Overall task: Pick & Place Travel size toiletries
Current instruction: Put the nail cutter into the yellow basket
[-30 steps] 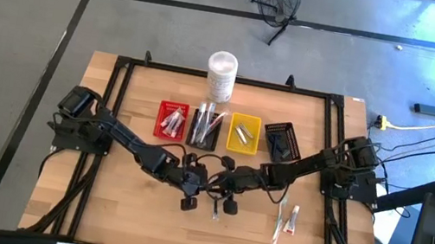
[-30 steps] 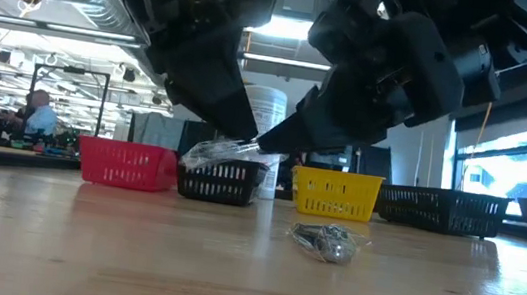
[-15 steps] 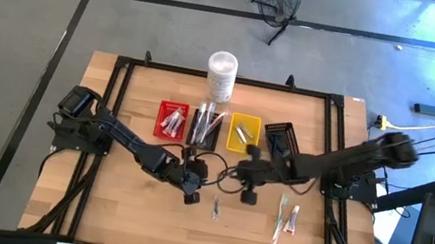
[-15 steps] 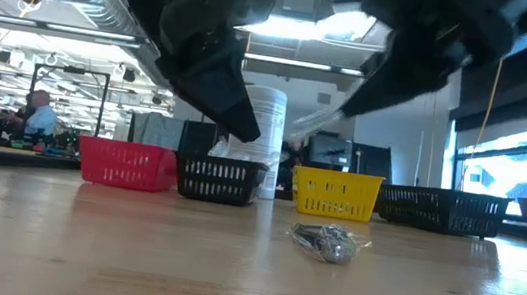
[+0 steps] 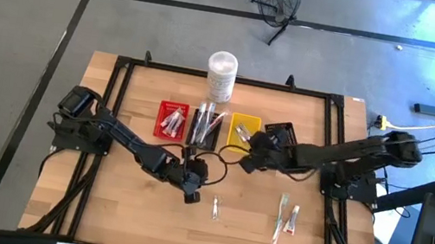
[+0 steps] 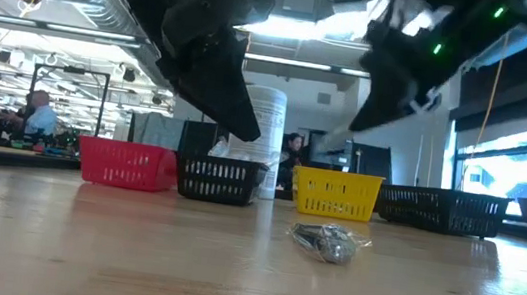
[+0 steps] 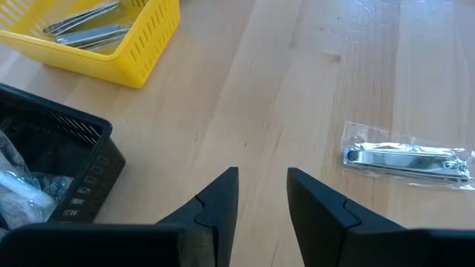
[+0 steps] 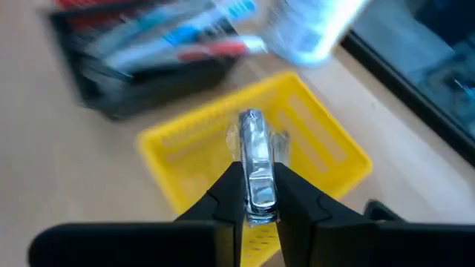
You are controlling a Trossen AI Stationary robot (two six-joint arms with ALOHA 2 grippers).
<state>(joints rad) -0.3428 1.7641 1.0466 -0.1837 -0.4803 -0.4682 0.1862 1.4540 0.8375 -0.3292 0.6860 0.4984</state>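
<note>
Item: small silvery metal nail clipper in clear wrap (image 8: 254,167). Location: pinched between the two dark fingers of the right tool (image 8: 256,215), raised above the tabletop and poised over the near wall of the yellow rectangular plastic basket (image 8: 261,159). Right tool narrowly closed on the piece.

Item: second wrapped silvery nail clipper (image 7: 406,158). Location: flat on the pale wooden slatted tabletop (image 5: 117,202), just ahead of the left tool (image 7: 261,196). Left tool parted a little, nothing between its fingers, hovering low near the black mesh basket (image 7: 56,174).

Risks, as judged:
- The clear wrap looked slippery; a thin pinch on it might let the clipper slide out short of the basket.
- Release too near the basket's wall could leave the piece on the rim or outside it.
- The two arms stood close at mid-table; crossing paths could knock the black basket or the loose clipper.

Views compared:
- Right wrist view alone showed the held clipper and its place over the yellow basket; in the high view the right tool (image 5: 248,158) hid it.
- High view showed the full row: red basket (image 5: 170,120), black basket, yellow basket, second black basket (image 5: 280,138), tall white cylindrical container (image 5: 221,73) behind, and slim pale toothbrushes and a small white tube (image 5: 285,218) lying well apart toward the right.
- Left wrist view showed silvery pieces already inside the yellow basket.
- Low view showed both tools clear of the tabletop.
</note>
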